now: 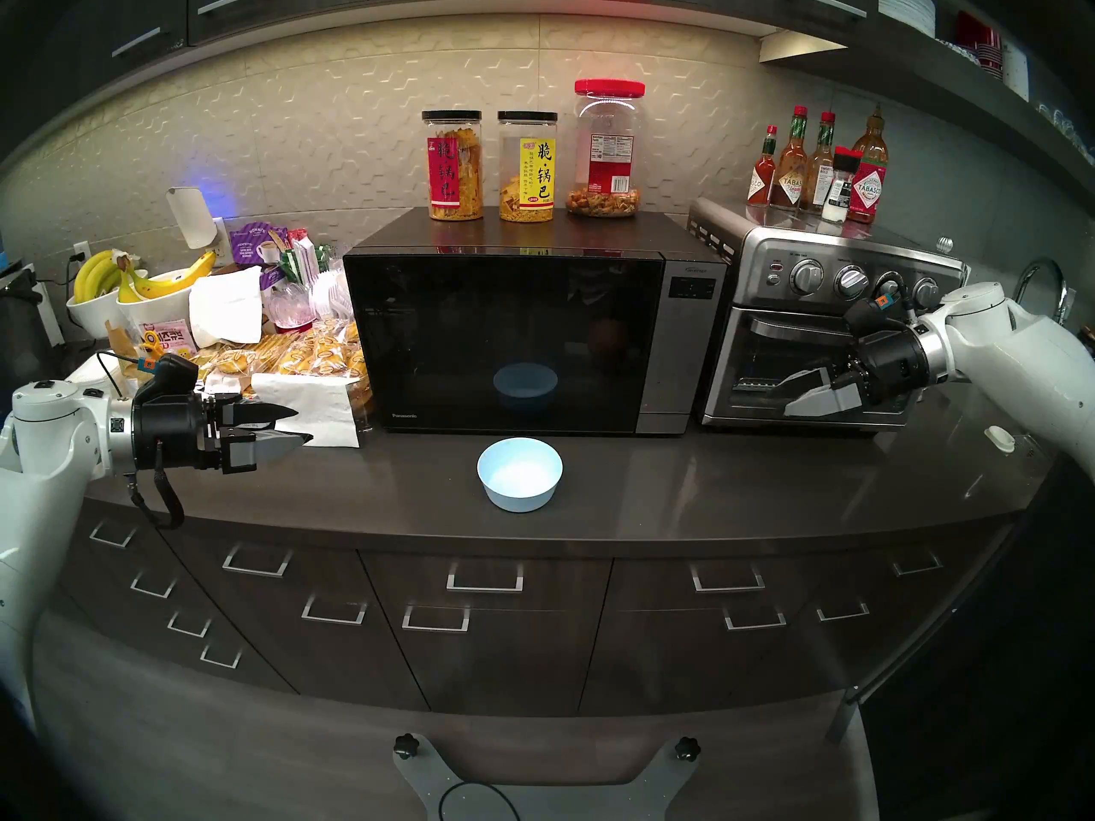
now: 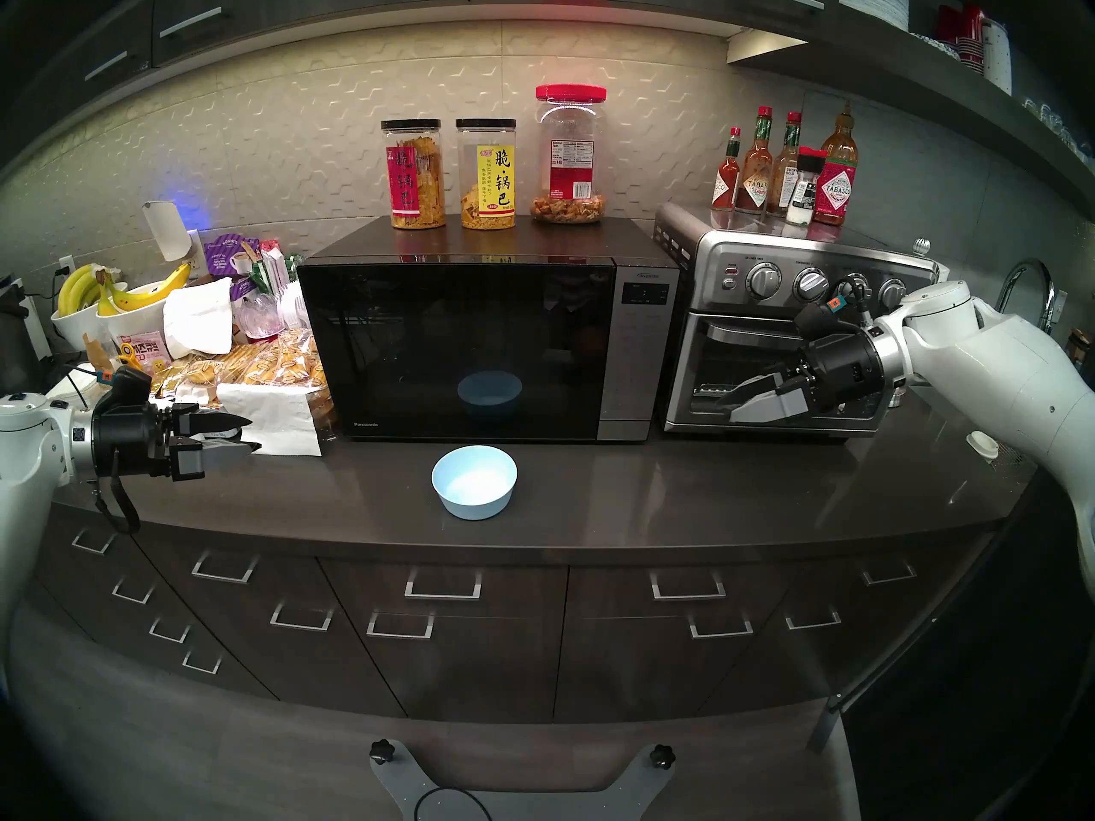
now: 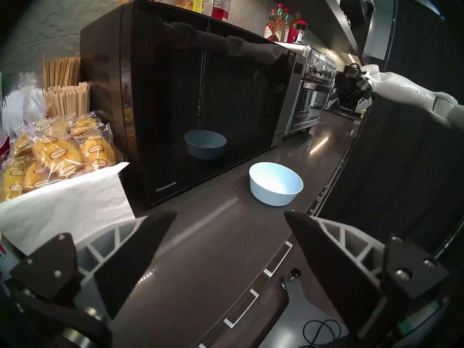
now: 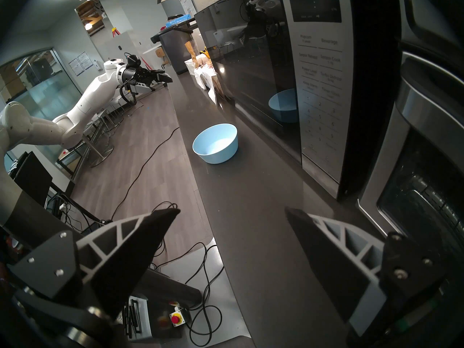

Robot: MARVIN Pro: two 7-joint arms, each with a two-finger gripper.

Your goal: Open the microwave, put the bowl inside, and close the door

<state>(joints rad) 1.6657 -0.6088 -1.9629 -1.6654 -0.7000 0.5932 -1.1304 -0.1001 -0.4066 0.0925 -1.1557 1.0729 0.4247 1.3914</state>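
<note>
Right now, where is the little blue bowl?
In the head view, the bowl sits mid-counter, just in front of the closed microwave, apart from both hands.

"Panasonic" in small white letters at the lower left corner of the door (image 1: 503, 340) of the microwave (image 1: 681, 340); "Popcorn", "Beverage", "Sensor Reheat", "Sensor Cook", plus keypad digits, on the control panel (image 4: 320, 88); "TABASCO" on hot sauce bottles (image 1: 791, 189) atop the toaster oven (image 1: 829, 352); "脆锅巴" on the red-labelled jar (image 1: 451, 165) and the yellow-labelled jar (image 1: 527, 165); "Nutrition Facts" panel on the red-lidded jar (image 1: 607, 150), finer print unreadable
</note>
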